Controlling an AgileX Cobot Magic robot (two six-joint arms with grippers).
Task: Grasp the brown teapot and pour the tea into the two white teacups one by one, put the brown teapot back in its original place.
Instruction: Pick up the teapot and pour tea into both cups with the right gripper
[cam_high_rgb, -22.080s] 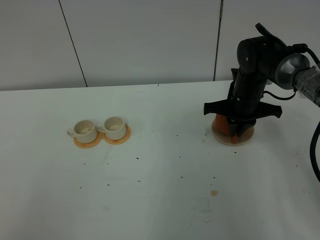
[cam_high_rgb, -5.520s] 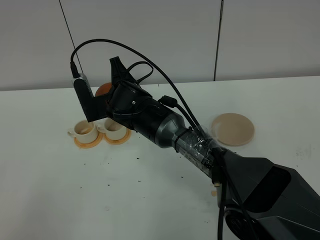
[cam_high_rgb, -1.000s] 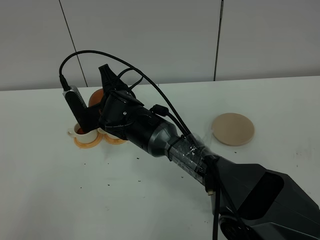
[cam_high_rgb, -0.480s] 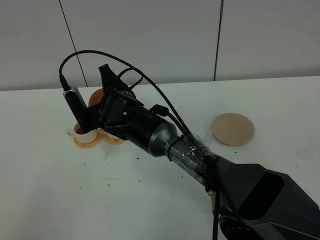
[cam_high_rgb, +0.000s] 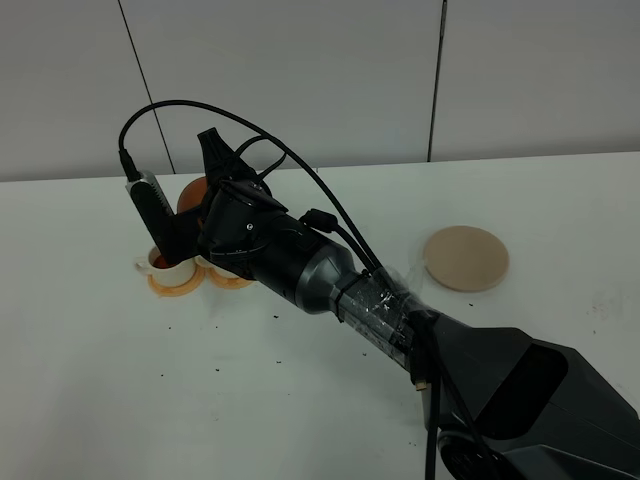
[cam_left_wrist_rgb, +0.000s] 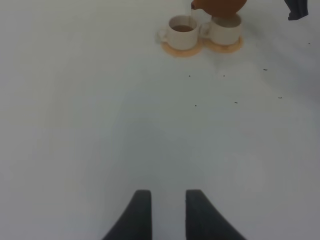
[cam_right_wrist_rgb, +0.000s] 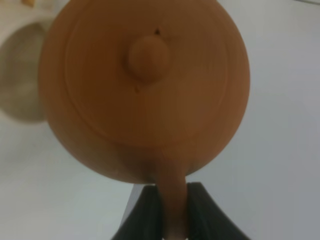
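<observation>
The right gripper (cam_right_wrist_rgb: 172, 200) is clenched on the loop handle (cam_right_wrist_rgb: 171, 180) of the brown teapot (cam_right_wrist_rgb: 145, 90), with 1 dark finger on each side of the handle. In the high view, the right arm reaches across the table (cam_high_rgb: 250, 400) to its left side and holds the teapot in the air above the 2 white teacups. Only a patch of the teapot's reddish-brown body shows there, behind the wrist.

From the left wrist view, the teapot is tilted. Its short spout (cam_left_wrist_rgb: 193, 6) hangs over the tea-filled teacup (cam_left_wrist_rgb: 182, 31), which holds brown liquid. The other teacup (cam_left_wrist_rgb: 225, 31) stands just beside it, directly under the teapot's belly, and its inside is hidden. Each cup sits on its own orange coaster (cam_left_wrist_rgb: 176, 50), and the 2 coasters touch.

The beige saucer (cam_high_rgb: 465, 258) lies bare on the right side of the table, well apart from the teapot and cups.

The left gripper (cam_left_wrist_rgb: 167, 215) hovers high over bare table, well apart from the cups. Its 2 fingers are parted by a narrow gap, with nothing between them.
</observation>
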